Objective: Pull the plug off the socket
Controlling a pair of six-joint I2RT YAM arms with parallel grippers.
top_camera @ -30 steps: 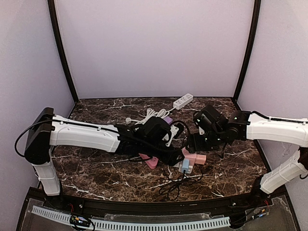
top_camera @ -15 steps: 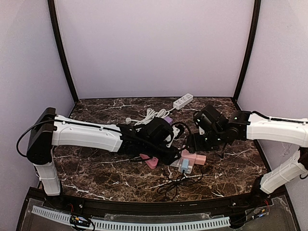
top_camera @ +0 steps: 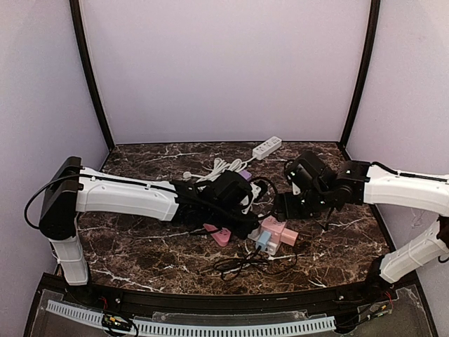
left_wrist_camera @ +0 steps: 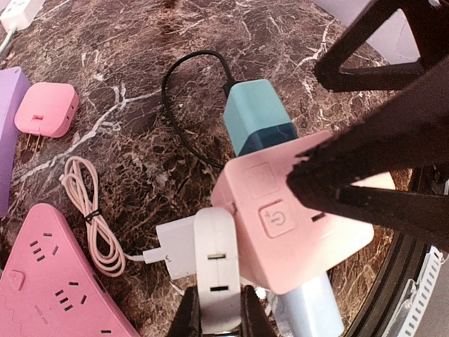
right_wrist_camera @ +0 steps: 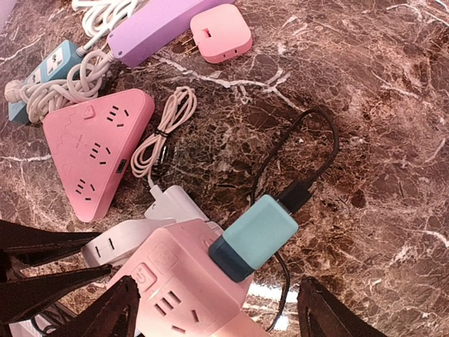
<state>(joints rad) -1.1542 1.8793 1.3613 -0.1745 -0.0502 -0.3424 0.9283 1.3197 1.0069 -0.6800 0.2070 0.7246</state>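
1. Your left gripper [left_wrist_camera: 214, 314] is clamped on the white plug [left_wrist_camera: 214, 263]. Its fingers [left_wrist_camera: 188, 317] pinch the two narrow sides, and the plug sits against the side of the pink socket cube [left_wrist_camera: 295, 232].
2. Your right gripper [right_wrist_camera: 217, 319] stands wide, straddling the cube. One finger [right_wrist_camera: 105, 316] is against the pink body. The other is apart from it, with the black cable [right_wrist_camera: 319, 151] in the gap.
3. The cube is near the middle of the marble table [top_camera: 140, 246], between the two wrists.
4. A teal plug [left_wrist_camera: 256, 116] juts from another face of the cube, and a light blue plug [left_wrist_camera: 309, 309] from a third.
5. On the left gripper's side the room is tight. A white charger [left_wrist_camera: 172, 253] touches the held plug, with its coiled pale cable [left_wrist_camera: 88, 210] just beside it. The pink triangular strip [left_wrist_camera: 49, 281] is near, and the small pink adapter [left_wrist_camera: 48, 109] and purple strip [left_wrist_camera: 5, 126] lie farther out.
6. In the top view, black cable loops lie between the cube and the table's near edge. Bare marble shows at the near left and to the right of the cube.
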